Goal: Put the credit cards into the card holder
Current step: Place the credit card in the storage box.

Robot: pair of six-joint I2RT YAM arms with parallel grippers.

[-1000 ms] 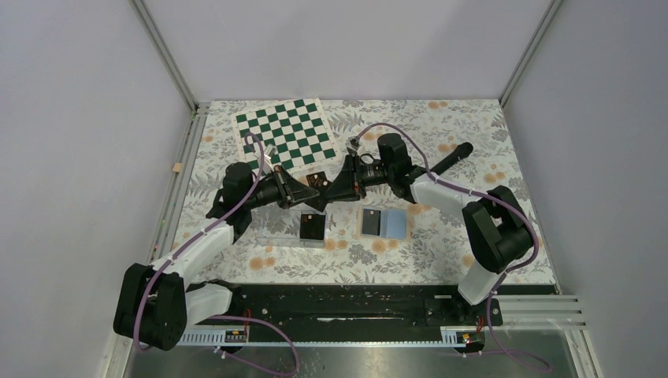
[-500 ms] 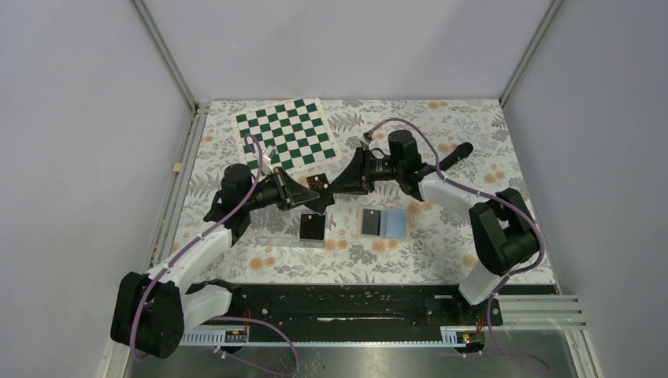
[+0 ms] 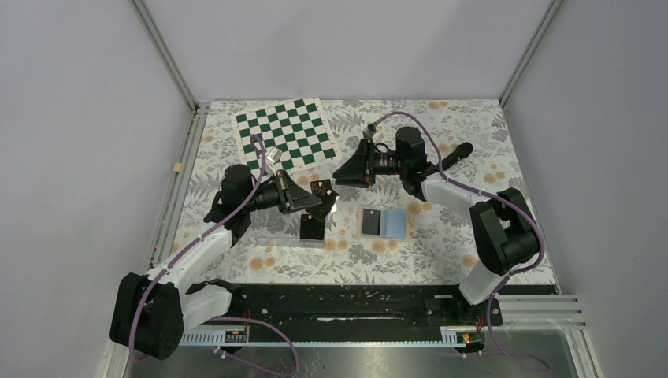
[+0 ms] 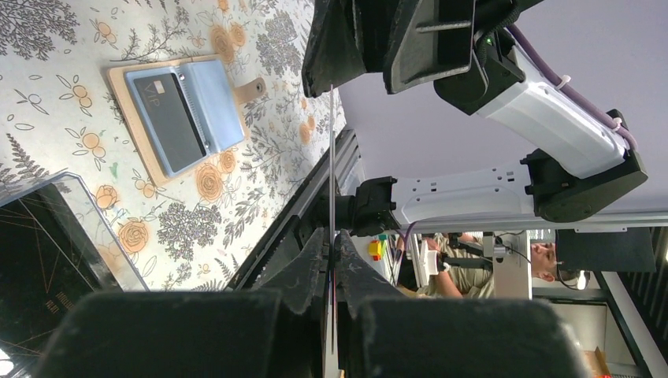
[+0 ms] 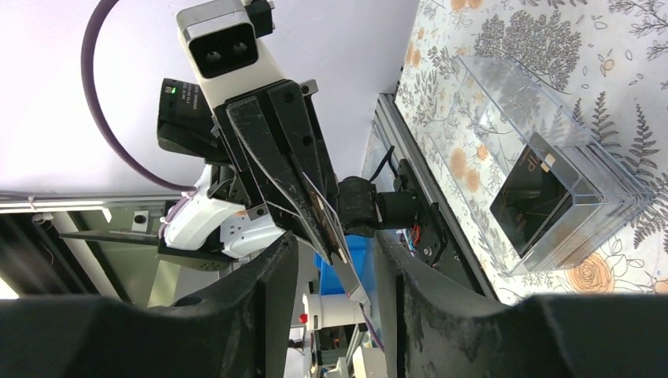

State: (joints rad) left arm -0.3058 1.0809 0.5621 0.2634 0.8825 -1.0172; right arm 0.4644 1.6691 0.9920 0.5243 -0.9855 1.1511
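Clenching left jaws on a credit card, holding it raised edge-on, seemingly for handing to parted right jaws.

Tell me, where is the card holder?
In the top view the card holder lies open a little right of the middle, just right of the clear tray. A black card sits on its left half.

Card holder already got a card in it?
Yes, the left wrist view shows a black card marked VIP lying on the blue lining of the open card holder.
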